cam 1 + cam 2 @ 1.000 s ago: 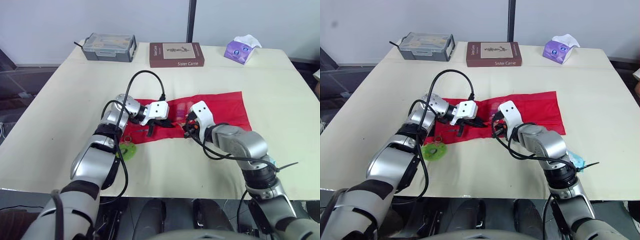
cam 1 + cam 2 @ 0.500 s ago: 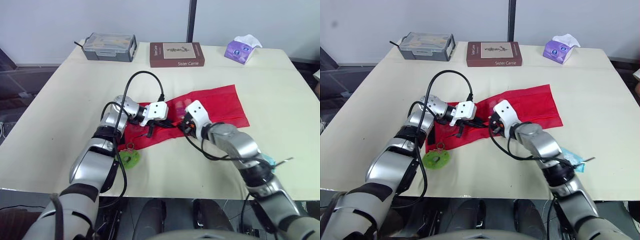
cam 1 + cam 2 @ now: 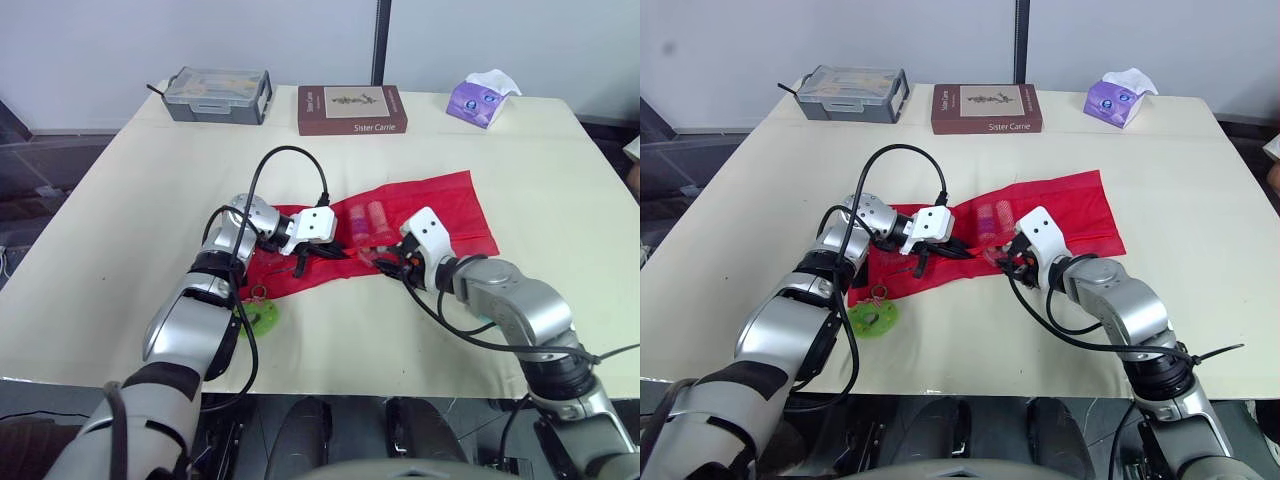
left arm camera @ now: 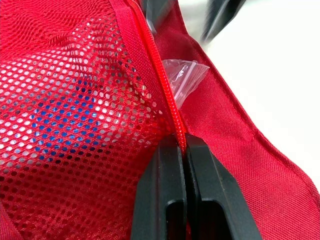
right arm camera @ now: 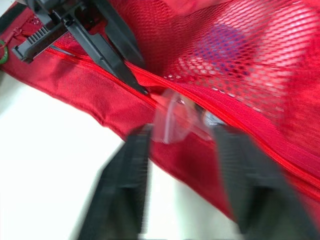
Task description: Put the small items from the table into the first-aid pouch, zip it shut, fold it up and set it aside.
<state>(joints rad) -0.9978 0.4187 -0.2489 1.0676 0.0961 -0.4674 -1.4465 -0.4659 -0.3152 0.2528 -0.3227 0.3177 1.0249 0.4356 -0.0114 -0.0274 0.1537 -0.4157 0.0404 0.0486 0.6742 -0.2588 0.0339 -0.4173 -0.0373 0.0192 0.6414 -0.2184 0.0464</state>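
The red mesh first-aid pouch (image 3: 440, 205) lies mid-table, with blue and pink items showing through its mesh. My left gripper (image 4: 182, 142) is shut on the pouch's zipper edge (image 4: 150, 55) near the middle. A clear plastic packet (image 5: 172, 120) pokes out of the opening beside the zipper. My right gripper (image 5: 181, 131) hovers open just in front of that packet, one finger to each side and not touching it. A green round keyring tag (image 3: 258, 315) lies on the table by the pouch's left front corner.
Along the far edge stand a grey plastic case (image 3: 220, 93), a brown book (image 3: 352, 109) and a purple tissue pack (image 3: 482, 100). Bare table (image 3: 120, 230) lies left and right of the pouch.
My right gripper pushed left into the pouch opening, then drew back to the right and now stands open. The pouch's right part has skewed up. The left gripper has kept its hold.
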